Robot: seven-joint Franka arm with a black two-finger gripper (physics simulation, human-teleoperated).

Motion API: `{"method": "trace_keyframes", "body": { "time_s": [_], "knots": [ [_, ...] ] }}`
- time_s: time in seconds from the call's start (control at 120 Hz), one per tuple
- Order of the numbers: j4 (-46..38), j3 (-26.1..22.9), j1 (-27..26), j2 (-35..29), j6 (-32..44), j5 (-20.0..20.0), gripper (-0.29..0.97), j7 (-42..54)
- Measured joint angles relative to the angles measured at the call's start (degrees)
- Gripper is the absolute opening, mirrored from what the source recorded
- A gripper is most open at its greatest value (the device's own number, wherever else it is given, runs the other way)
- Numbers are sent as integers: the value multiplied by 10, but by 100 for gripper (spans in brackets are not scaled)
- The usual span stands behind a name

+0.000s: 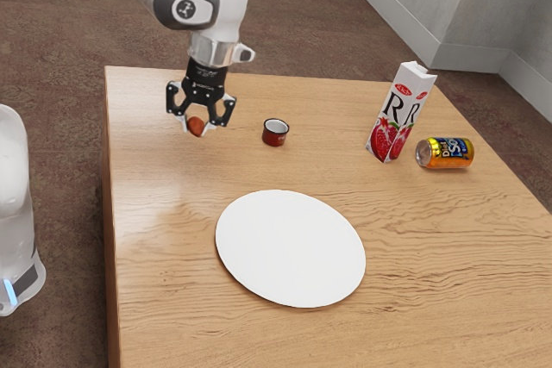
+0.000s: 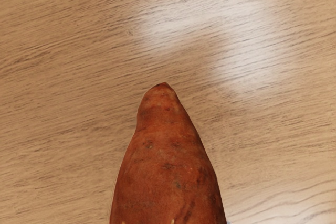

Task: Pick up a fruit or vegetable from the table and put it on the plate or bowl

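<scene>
A reddish-brown sweet potato (image 1: 198, 127) hangs between the fingers of my black gripper (image 1: 200, 120), which is shut on it above the table's far left part. In the wrist view the sweet potato (image 2: 167, 166) tapers to a point just under my hand, with bare wood beneath it. A round white plate (image 1: 290, 247) lies flat on the wooden table (image 1: 448, 239), toward the front and to the exterior view's right of the gripper, well apart from it.
A small red cup (image 1: 275, 132) stands just right of the gripper. A red and white juice carton (image 1: 400, 112) stands upright farther right, with an orange soda can (image 1: 445, 152) lying beside it. The table's left edge runs close to the gripper.
</scene>
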Motion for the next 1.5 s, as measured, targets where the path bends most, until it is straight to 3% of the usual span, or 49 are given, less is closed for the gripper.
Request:
{"method": "trace_keyframes", "body": {
  "time_s": [0.25,0.417,0.542,0.592,0.667,0.708,1.067,1.208,1.317,1.5],
  "knots": [
    [-48,-6,0,5,95,36,14,3],
    [-95,-82,48,-33,129,29,15,5],
    [-100,-96,54,-34,142,20,15,5],
    [-99,-72,37,-30,149,21,14,6],
    [-96,28,-41,-14,163,43,15,6],
    [-94,58,-64,-9,169,55,14,6],
    [10,87,-141,63,193,104,14,3],
    [34,174,-254,83,195,119,14,-2],
    [71,294,-385,112,194,130,14,-6],
    [103,337,-449,146,191,139,14,-13]
  ]
}}
